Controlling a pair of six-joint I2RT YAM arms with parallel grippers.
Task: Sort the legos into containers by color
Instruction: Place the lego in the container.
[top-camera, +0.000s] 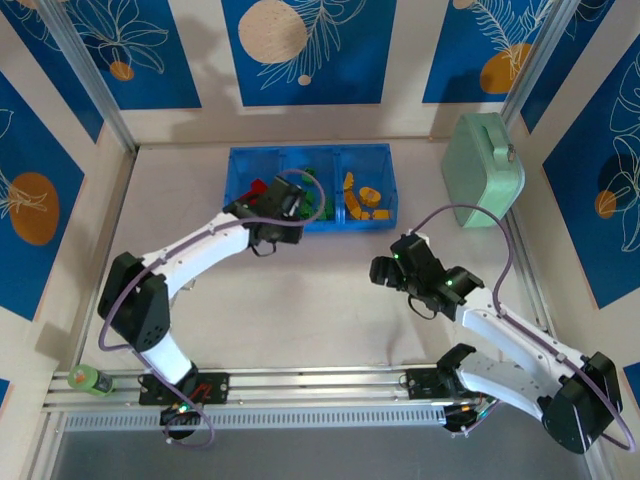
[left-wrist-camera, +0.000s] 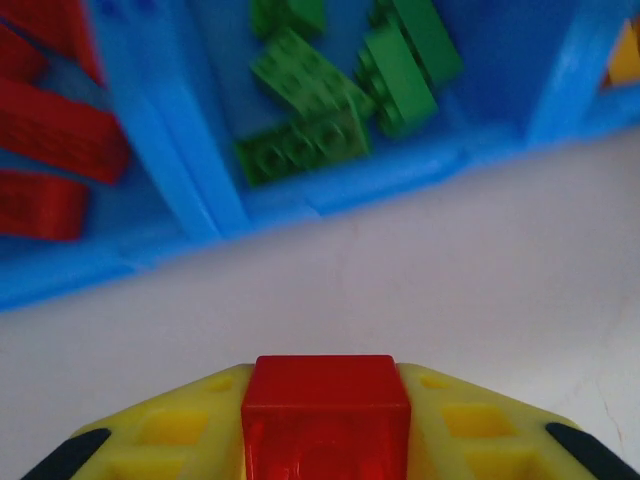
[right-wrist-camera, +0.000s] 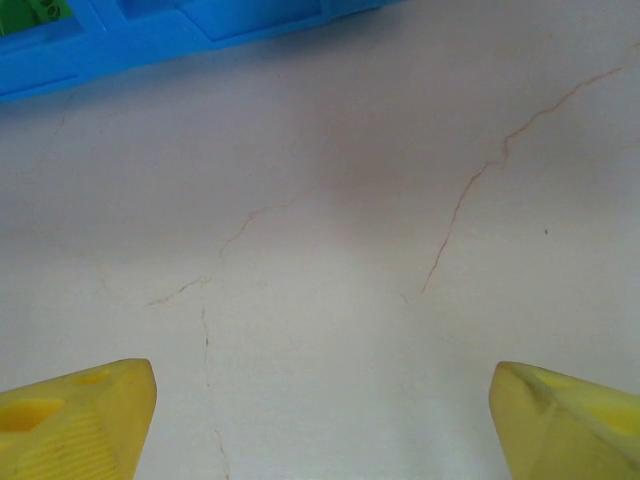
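The blue tray of containers lies at the back of the table. Its left compartment holds red legos, the middle one green legos, and the right one yellow-orange legos. My left gripper hangs just in front of the tray's near wall, shut on a red lego pinched between its yellow fingers. From above, this left gripper sits at the near edge of the left and middle compartments. My right gripper stands open over bare table, right of centre, nothing between its fingers.
A mint-green rounded case stands at the back right. A green tape roll lies by the near left rail. The tray's edge shows at the top of the right wrist view. Fine cracks mark the white tabletop.
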